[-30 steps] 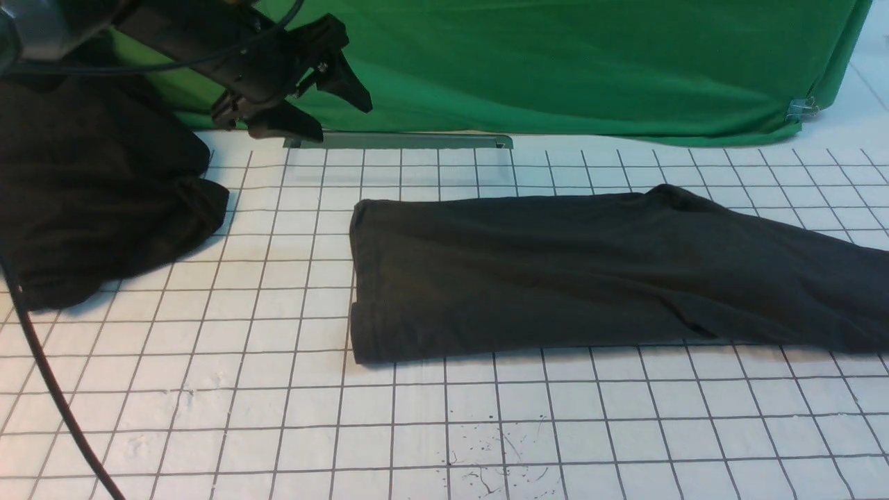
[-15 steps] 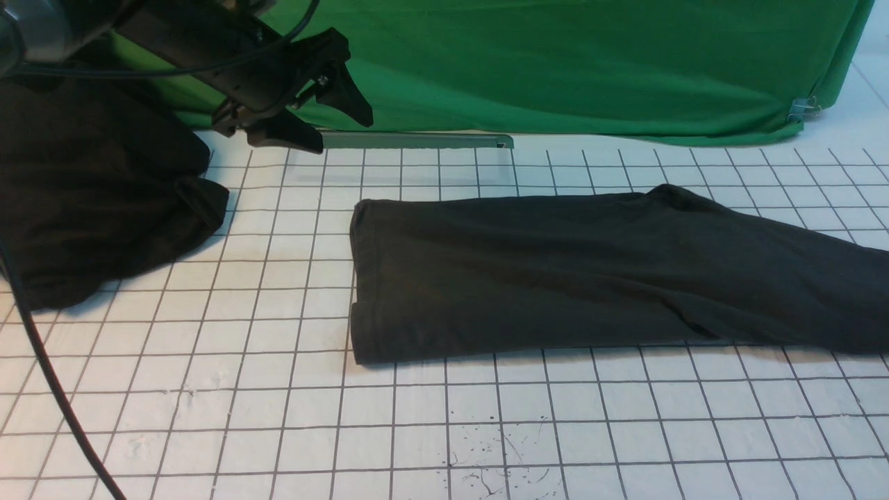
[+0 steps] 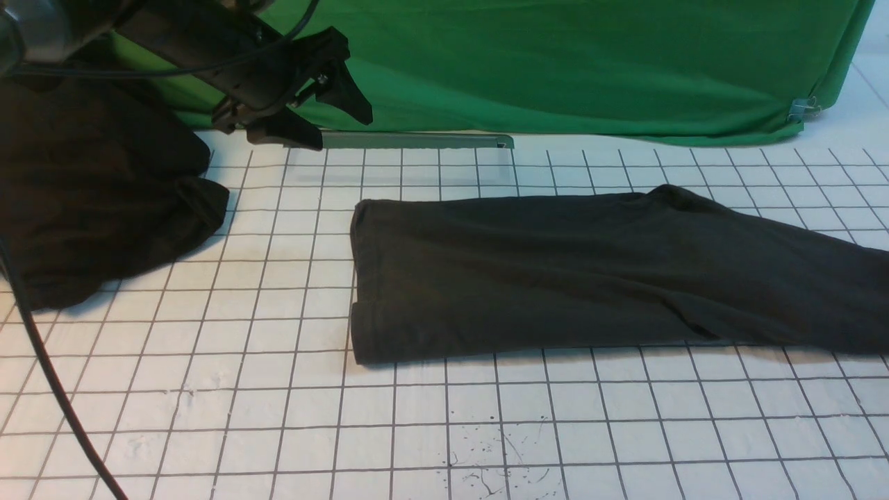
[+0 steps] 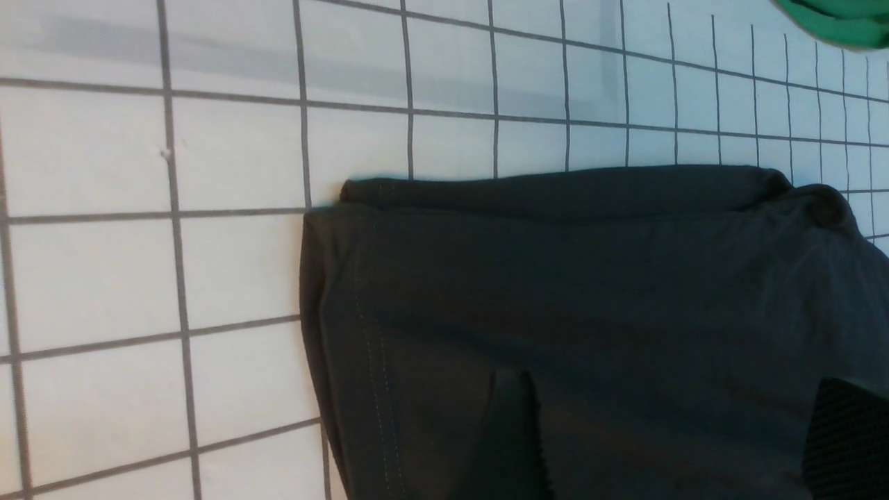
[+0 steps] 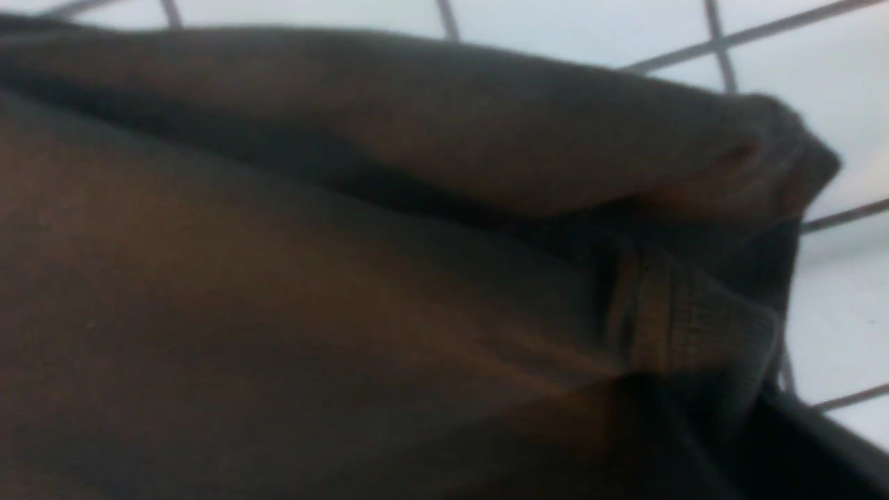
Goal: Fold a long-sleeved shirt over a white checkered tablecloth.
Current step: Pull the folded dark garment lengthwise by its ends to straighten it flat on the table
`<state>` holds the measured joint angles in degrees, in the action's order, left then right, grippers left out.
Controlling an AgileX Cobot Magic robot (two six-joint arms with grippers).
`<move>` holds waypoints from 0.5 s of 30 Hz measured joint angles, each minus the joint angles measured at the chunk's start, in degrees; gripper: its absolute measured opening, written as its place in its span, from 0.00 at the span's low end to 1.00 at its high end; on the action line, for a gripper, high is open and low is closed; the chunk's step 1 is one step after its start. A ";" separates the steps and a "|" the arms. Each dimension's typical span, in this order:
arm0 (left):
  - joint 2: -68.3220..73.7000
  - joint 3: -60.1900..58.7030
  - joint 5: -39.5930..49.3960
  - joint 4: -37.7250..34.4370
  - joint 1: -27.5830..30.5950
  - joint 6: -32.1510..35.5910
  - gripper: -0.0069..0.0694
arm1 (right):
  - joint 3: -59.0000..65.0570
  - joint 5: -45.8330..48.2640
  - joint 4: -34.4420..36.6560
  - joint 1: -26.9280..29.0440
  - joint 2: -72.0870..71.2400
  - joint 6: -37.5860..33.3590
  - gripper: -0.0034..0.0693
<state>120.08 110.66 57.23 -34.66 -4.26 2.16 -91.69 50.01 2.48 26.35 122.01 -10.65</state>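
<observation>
The surface before me is covered by a white checkered tablecloth with a thin dark-grey grid. Lying directly on it:
- a dark charcoal long-sleeved shirt, laid as a long flat band, centre to right;
- a shapeless black cloth heap, far left;
- small dark specks, near edge.

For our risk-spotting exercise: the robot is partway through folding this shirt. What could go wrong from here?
1. The open left gripper hangs away from the shirt, whose left edge shows stacked layers; pinching only the top one could undo the fold.
2. The black cable trails over the tablecloth beside the black cloth heap and might drag it.
</observation>
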 joint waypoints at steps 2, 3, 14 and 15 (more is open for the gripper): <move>0.00 0.00 -0.27 0.00 0.00 0.05 0.77 | -0.07 0.26 0.09 0.00 -0.14 -0.38 0.08; 0.00 0.00 -0.40 0.00 0.00 0.05 0.77 | -0.27 0.46 0.09 0.00 -0.35 -0.53 0.07; 0.00 0.00 -1.11 0.00 0.00 0.27 0.77 | -6.82 -1.83 0.09 -0.29 -4.69 -1.67 0.11; 0.00 0.00 -1.13 0.05 0.00 0.27 0.77 | -6.82 -2.73 0.09 -0.35 -4.22 -1.76 0.13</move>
<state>120.08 110.66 56.10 -34.61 -4.26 2.43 -98.51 47.28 2.57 26.00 117.80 -12.41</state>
